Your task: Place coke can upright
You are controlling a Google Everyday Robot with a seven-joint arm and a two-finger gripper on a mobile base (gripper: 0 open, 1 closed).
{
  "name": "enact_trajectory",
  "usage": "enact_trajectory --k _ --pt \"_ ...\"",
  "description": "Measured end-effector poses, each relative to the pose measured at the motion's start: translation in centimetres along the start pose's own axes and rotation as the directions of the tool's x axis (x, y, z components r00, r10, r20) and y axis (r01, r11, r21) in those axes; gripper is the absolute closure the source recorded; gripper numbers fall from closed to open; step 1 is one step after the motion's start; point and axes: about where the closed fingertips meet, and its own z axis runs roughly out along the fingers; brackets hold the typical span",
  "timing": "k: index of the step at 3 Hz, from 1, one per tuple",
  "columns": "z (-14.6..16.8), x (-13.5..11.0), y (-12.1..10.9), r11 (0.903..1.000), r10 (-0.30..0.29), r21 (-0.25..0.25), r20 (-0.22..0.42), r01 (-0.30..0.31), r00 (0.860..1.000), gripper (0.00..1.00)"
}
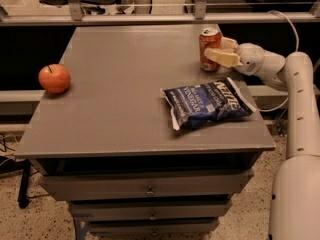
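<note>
The coke can is red with a silver top and stands upright on the grey table near its back right corner. My gripper reaches in from the right at the can's height. One cream finger lies across the can's front right side and the other sits behind it, so the gripper is shut on the can. The can's base rests on the table top.
A blue chip bag lies flat just in front of the can, near the right edge. A red apple sits at the left edge. A metal rail runs behind the table. My white arm hangs to the table's right.
</note>
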Motion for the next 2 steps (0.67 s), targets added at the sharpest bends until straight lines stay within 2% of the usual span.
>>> enact_trajectory --k 1,2 --pt "-0.64 0.43 0.25 1.0000 0.006 -0.001 -0.017 -0.006 1.000 0.82" --pt "-0.64 0.42 0.25 1.0000 0.006 -0.001 -0.017 -0.006 1.000 0.60"
